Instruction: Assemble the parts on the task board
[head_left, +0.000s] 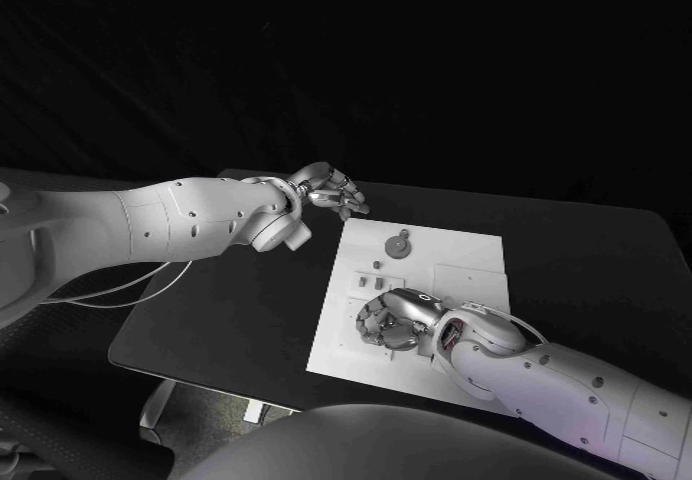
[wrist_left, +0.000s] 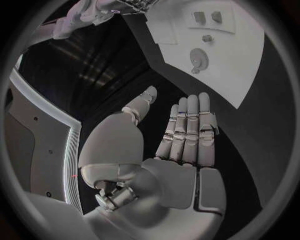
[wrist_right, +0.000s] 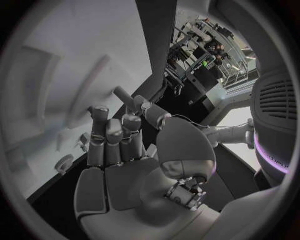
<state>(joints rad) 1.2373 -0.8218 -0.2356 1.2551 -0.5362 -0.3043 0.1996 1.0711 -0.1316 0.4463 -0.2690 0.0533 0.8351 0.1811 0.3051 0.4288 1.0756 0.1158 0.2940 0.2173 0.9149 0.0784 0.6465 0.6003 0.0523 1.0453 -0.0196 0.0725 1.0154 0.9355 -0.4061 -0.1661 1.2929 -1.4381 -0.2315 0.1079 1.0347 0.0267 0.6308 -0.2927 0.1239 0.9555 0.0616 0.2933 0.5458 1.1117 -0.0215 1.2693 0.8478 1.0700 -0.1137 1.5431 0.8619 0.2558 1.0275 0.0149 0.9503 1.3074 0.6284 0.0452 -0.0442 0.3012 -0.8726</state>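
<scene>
**Right hand over the board, left hand open beside it**

You see the board (head_left: 433, 250) lying in the middle of the table (head_left: 216, 320). Your right hand (head_left: 392, 320) is over the near part of the board, with its fingers (wrist_right: 106, 135) curled downward toward the white surface. In the right wrist view a small dark peg-like part (wrist_right: 122, 95) stands up just beyond the fingertips; you cannot tell whether the hand holds it, touches it or only comes near it, so the state of this hand stays unclear.

Your left hand (head_left: 325, 188) is off the board, beside its far corner, above the black table. In the left wrist view its fingers (wrist_left: 190, 125) are straight and lie side by side, the thumb is apart from them, and nothing is in the palm: the hand is open and empty.

Ahead of the right hand, a round part (head_left: 397, 245) lies on the far half of the board. Between this round part and the right hand, several small parts (head_left: 371, 283) sit close together. In the left wrist view, the same round part (wrist_left: 198, 59) is beyond the left fingertips.
</scene>
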